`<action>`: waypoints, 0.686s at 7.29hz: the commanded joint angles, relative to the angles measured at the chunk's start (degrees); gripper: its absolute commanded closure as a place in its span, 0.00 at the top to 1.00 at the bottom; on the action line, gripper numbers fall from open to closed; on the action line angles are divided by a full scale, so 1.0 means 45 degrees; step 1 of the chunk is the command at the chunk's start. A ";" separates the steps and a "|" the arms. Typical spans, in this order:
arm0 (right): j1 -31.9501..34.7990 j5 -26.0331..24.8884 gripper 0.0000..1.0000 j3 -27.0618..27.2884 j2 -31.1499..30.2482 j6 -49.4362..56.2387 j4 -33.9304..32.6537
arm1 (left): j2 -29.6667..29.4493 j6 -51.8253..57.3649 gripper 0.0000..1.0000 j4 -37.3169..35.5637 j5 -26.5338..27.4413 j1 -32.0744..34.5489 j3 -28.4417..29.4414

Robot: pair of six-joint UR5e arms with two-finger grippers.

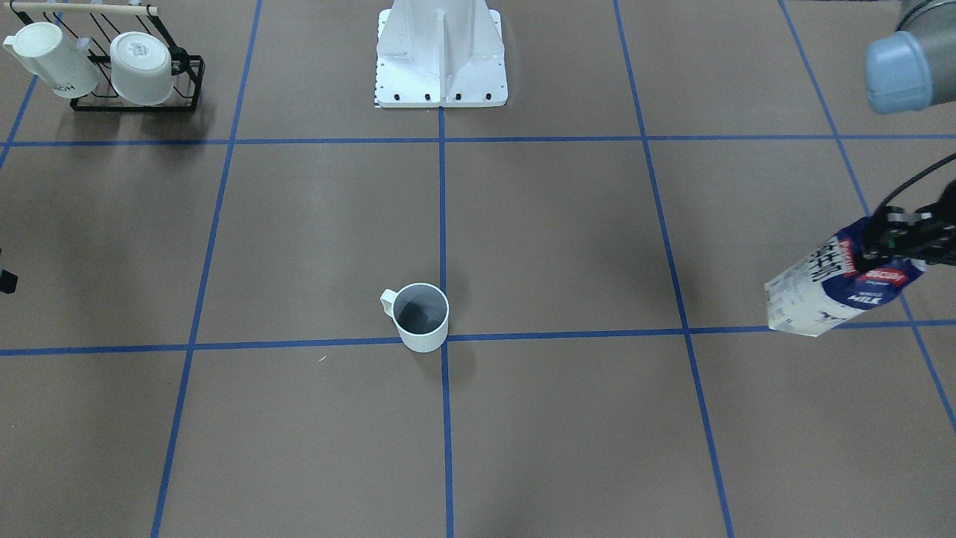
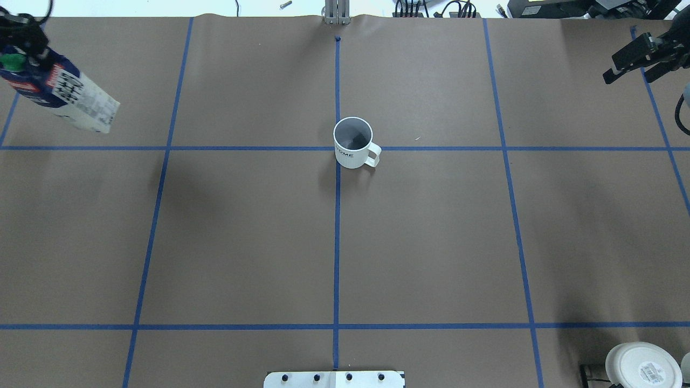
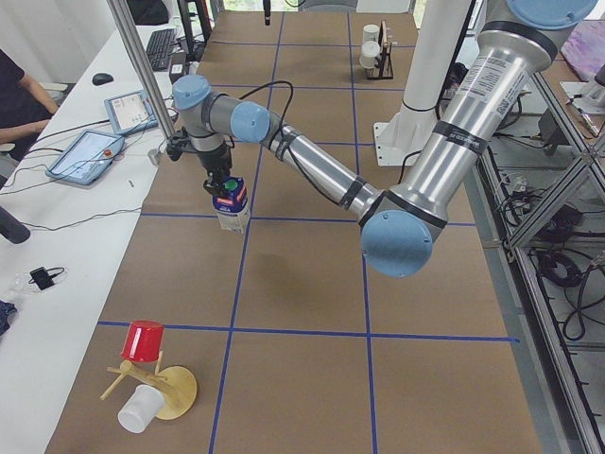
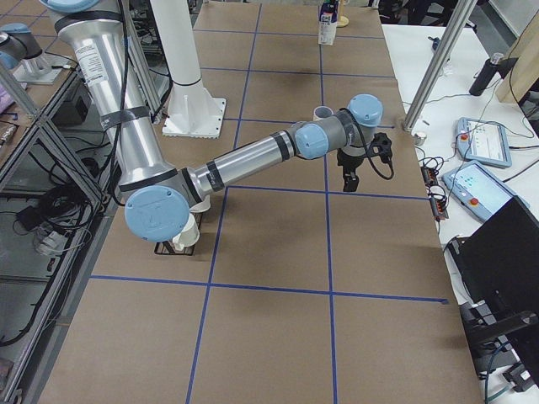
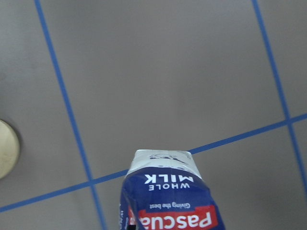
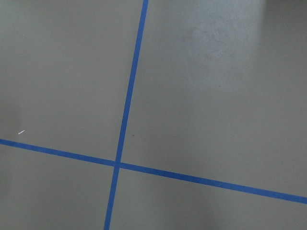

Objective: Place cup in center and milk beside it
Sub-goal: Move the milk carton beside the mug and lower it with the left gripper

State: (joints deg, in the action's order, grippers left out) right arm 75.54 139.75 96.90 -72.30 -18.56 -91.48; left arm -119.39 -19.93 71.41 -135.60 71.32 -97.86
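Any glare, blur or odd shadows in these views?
Overhead exterior: top strip blown out white, soft shadow beside the cup. Exterior front-facing: pale sheen above it. Left wrist: lettering on the milk is sharp. Right wrist: dim top-right corner.

The milk looks cardboard, the cup glossy, the table matt paper.

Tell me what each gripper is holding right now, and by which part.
The left gripper holds the dark blue and white gable-top milk carton by its gabled top, beside the green cap. The right gripper is open and holds nothing.
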 commanded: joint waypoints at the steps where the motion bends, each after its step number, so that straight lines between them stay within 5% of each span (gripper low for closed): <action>1: 0.0011 0.0000 1.00 0.0358 -0.0434 -0.0017 -0.0003 | -0.1684 -0.4807 0.24 0.0572 0.0094 -0.2674 0.0162; 5: 0.0011 0.0000 1.00 0.0536 -0.0866 0.0041 0.0036 | -0.4534 -0.9725 0.24 0.2938 0.1790 -0.5280 0.2423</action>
State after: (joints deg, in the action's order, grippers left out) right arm 75.58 139.75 99.12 -75.73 -18.50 -91.33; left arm -134.95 -58.52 82.77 -130.09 50.55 -90.53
